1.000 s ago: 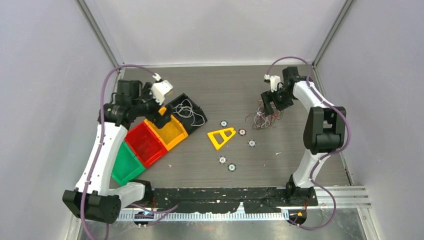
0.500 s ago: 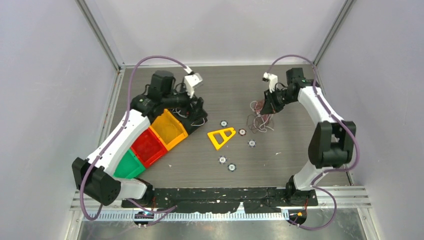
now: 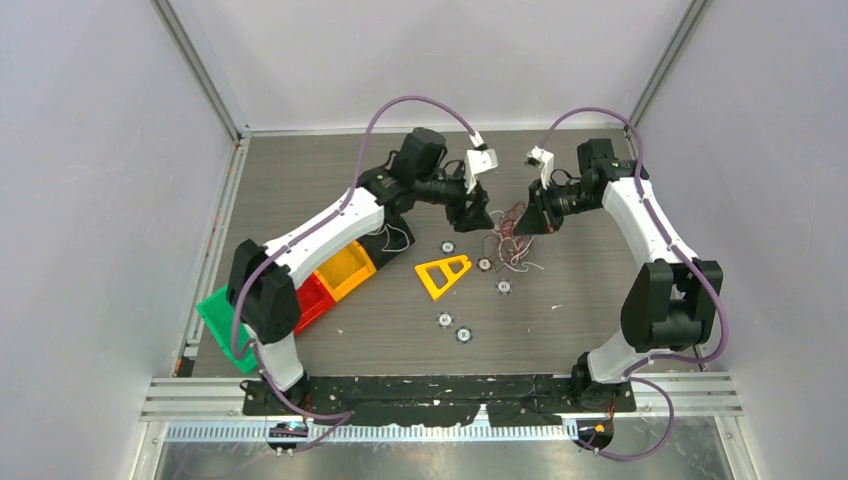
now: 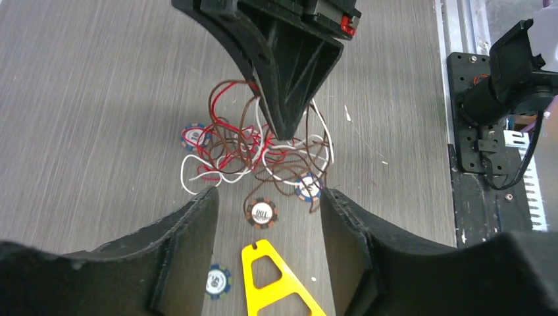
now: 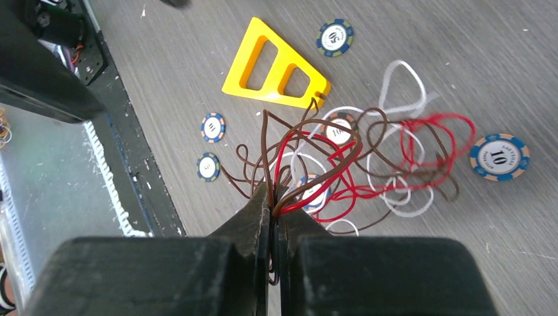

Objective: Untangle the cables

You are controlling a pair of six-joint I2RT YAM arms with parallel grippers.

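The cables (image 3: 512,240) are a loose tangle of red, brown and white wires hanging from my right gripper above the table. My right gripper (image 3: 528,222) is shut on a few brown and red strands at the tangle's top (image 5: 309,174); the rest of the tangle hangs in the air below. In the right wrist view the pinched strands run between the right gripper (image 5: 273,197) pads. My left gripper (image 3: 482,220) hovers just left of the tangle. In its wrist view the left gripper (image 4: 266,197) is open, with nothing between its fingers, just short of the cables (image 4: 263,148).
A yellow triangular frame (image 3: 443,273) and several poker chips (image 3: 504,287) lie around the tangle. Yellow (image 3: 345,265), red (image 3: 312,292) and green (image 3: 220,315) bins stand at the left. A black bin (image 3: 390,238) holds a white wire.
My left arm swung from the bins across to the tangle, its jaws narrowing. My right gripper shut on the cables and pulled them slightly left and up.
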